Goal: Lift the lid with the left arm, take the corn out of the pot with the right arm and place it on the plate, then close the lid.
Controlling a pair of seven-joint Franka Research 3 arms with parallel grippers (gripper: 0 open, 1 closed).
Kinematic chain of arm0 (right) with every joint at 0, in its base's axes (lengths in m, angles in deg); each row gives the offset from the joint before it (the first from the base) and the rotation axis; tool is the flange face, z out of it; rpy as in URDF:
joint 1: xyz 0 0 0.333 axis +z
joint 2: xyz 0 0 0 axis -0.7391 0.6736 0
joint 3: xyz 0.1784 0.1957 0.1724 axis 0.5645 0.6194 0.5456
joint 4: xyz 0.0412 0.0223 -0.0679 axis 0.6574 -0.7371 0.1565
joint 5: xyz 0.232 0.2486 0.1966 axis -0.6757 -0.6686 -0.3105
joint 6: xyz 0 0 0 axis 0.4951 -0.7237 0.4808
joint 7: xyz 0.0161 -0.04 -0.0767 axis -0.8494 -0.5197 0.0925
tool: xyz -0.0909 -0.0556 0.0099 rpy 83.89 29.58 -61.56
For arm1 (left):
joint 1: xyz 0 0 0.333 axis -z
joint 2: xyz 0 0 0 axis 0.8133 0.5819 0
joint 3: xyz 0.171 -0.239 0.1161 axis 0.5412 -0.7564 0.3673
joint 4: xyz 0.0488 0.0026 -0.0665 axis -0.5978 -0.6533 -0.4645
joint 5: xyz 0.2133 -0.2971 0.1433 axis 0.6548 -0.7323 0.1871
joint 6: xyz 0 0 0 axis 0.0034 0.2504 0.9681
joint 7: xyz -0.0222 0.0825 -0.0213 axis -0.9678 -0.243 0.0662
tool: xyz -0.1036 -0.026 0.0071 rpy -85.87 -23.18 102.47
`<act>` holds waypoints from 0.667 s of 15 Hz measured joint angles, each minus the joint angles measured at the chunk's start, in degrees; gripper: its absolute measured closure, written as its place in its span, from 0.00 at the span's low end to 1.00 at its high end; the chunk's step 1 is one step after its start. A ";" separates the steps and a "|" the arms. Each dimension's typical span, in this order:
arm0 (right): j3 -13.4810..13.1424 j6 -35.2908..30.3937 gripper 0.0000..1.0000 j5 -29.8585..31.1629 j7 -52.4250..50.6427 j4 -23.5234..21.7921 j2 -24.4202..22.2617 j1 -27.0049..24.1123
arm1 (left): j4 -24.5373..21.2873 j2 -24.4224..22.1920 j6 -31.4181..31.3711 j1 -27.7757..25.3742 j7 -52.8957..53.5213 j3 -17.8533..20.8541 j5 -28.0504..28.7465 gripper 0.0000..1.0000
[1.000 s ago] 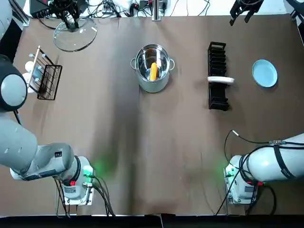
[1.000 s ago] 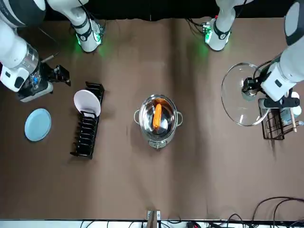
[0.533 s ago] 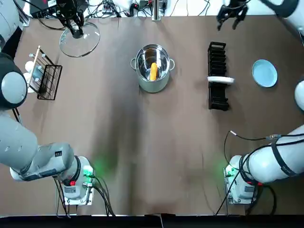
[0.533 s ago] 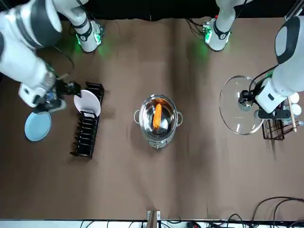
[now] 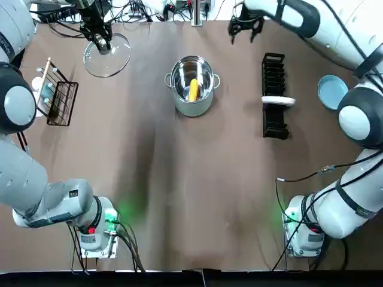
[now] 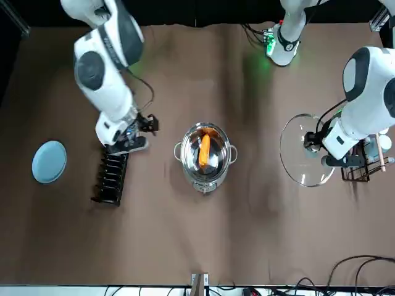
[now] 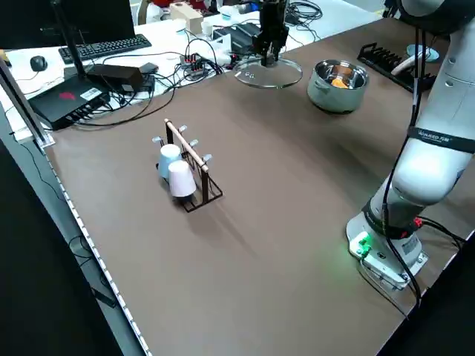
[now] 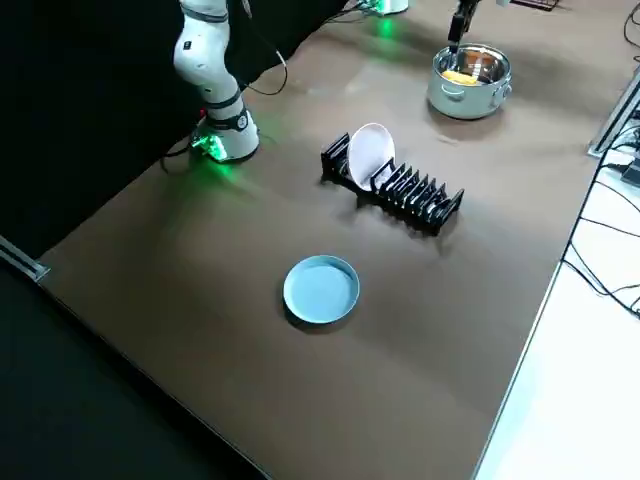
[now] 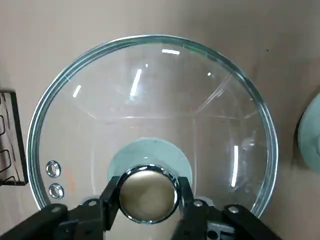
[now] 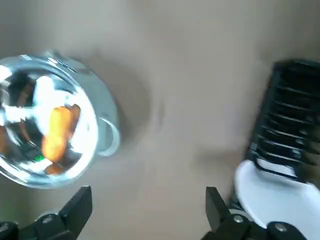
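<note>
Left of the pot [image 5: 192,109], lid [image 5: 112,61] in left fingers [image 9: 110,198], corn [image 5: 193,89] inside

The brown bench [image 5: 197,179] carries a pot [image 5: 192,109], a dish rack [image 5: 274,72], a blue plate [image 5: 330,93] and a wire cup rack [image 5: 60,103].
</note>
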 joint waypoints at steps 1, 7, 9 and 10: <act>0.03 1.84 0.00 0.00 2.44 0.64 0.25 1.32 | -0.04 0.15 -0.02 0.14 0.00 -0.04 0.05 0.49; 0.13 16.57 0.00 -5.56 7.88 1.25 4.91 4.91 | -1.39 0.48 -2.91 0.22 0.00 -0.11 0.21 0.49; 0.17 19.27 0.00 -6.11 12.76 1.84 8.18 6.81 | -2.77 0.51 -4.25 0.22 0.00 -0.11 0.22 0.49; 0.16 19.73 0.00 -6.11 15.13 2.30 9.75 7.80 | -3.18 0.51 -4.60 0.22 0.00 -0.11 0.22 0.49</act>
